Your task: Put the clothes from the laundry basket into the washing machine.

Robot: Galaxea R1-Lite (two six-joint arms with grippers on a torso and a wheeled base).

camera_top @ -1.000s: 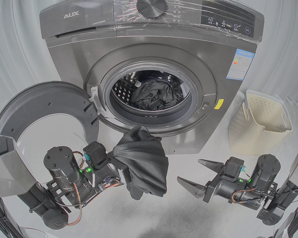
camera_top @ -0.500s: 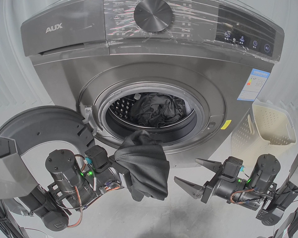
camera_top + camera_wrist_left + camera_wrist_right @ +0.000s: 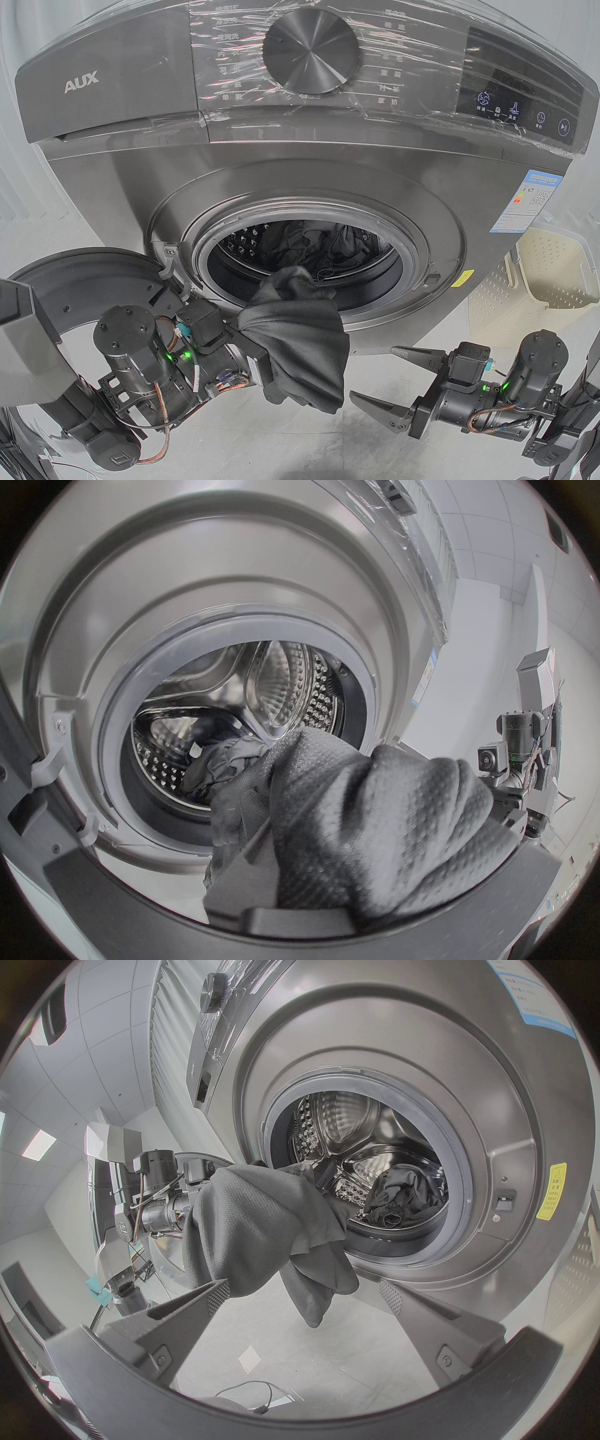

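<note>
Grey mesh fabric marks the head view: a dark grey garment (image 3: 300, 337) hangs bunched from the left claw (image 3: 265, 375), which is clamped on it just below the lip of the washing machine (image 3: 312, 181) opening. The machine's door (image 3: 81, 281) stands swung wide to the left. Inside the drum (image 3: 244, 240) lies a heap of dark clothes (image 3: 312, 240). The right claw (image 3: 375, 375) hangs low in front of the machine with its fingers apart and nothing between them. The cream laundry basket (image 3: 556, 275) stands on the floor beside the machine's right corner; the part of its inside that shows holds no clothes.

From the left wrist, the garment bulges over the claw, its front edge level with the door seal, the drum and the heap behind it.

From the right wrist, the garment droops outside the opening, one tail hanging toward the floor.

By my reading the job is nearly done: several pieces are in, and this one needs pushing past the rim and letting go. Whether more remains low in the basket cannot be told.
</note>
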